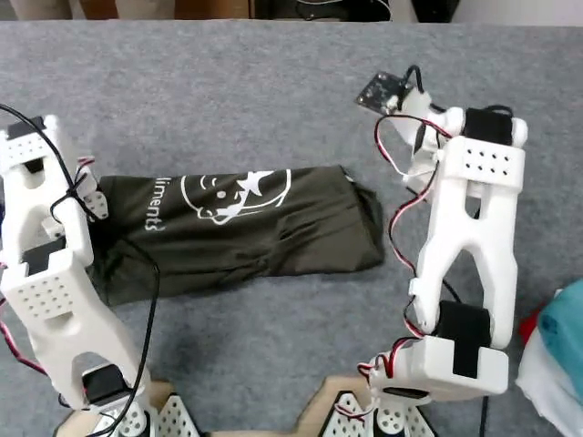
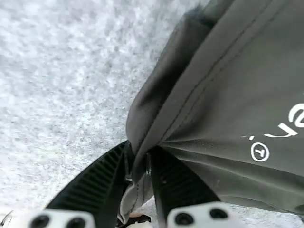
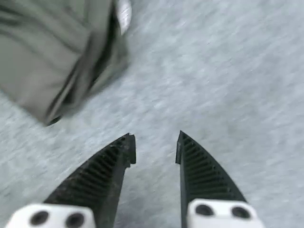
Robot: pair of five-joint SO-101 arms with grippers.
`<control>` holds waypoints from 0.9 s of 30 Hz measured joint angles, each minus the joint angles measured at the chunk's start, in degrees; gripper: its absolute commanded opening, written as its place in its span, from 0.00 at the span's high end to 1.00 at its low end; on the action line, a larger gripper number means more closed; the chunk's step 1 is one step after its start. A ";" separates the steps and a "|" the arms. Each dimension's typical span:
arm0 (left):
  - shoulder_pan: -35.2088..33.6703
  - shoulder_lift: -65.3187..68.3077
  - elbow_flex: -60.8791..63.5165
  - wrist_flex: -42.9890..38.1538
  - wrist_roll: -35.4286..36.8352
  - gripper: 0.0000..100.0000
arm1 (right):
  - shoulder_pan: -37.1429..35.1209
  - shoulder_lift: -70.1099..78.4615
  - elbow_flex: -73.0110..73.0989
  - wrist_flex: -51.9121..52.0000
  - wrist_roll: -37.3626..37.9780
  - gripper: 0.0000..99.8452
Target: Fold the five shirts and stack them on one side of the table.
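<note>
The folded shirt [image 1: 241, 232] lies lengthwise, side to side, on the table [image 1: 228, 91].

The shirt [image 1: 239, 232] lies on the table [image 1: 228, 91], with the left gripper [image 2: 138, 149] at its nine o'clock end, the right gripper [image 3: 156, 137] off its two o'clock corner, and a clothes pile [image 1: 556, 350] toward four.

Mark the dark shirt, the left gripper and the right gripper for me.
dark shirt [image 1: 246, 232]: high view, middle of the folded body.
left gripper [image 2: 138, 151]: left wrist view, between fingertips pinching the shirt's edge.
right gripper [image 3: 156, 142]: right wrist view, midway between its open fingertips.
</note>
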 measured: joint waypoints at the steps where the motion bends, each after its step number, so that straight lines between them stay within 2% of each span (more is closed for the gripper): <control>1: 0.00 0.00 -0.70 0.26 0.00 0.98 | -0.62 0.00 -0.70 -0.62 0.00 0.84; 4: 1.14 0.00 -1.32 0.35 0.00 0.98 | -2.90 0.00 -1.32 -2.81 0.00 0.84; 7: 5.54 0.00 -1.41 0.35 0.26 0.98 | -4.57 0.00 -1.32 -6.24 0.00 0.84; 10: 12.13 -0.53 -1.58 0.35 2.90 0.98 | -4.48 0.00 -1.32 -7.38 0.18 0.84; 13: 20.84 -4.04 -2.46 0.35 4.04 0.98 | -4.22 0.00 -1.32 -6.42 5.63 0.84; 20: 42.81 -12.04 -8.97 0.62 4.48 0.98 | 6.86 0.00 -1.32 -7.12 11.78 0.84; 27: 51.60 -11.08 -20.22 0.70 4.57 0.98 | 15.03 0.00 -2.20 -7.74 14.15 0.84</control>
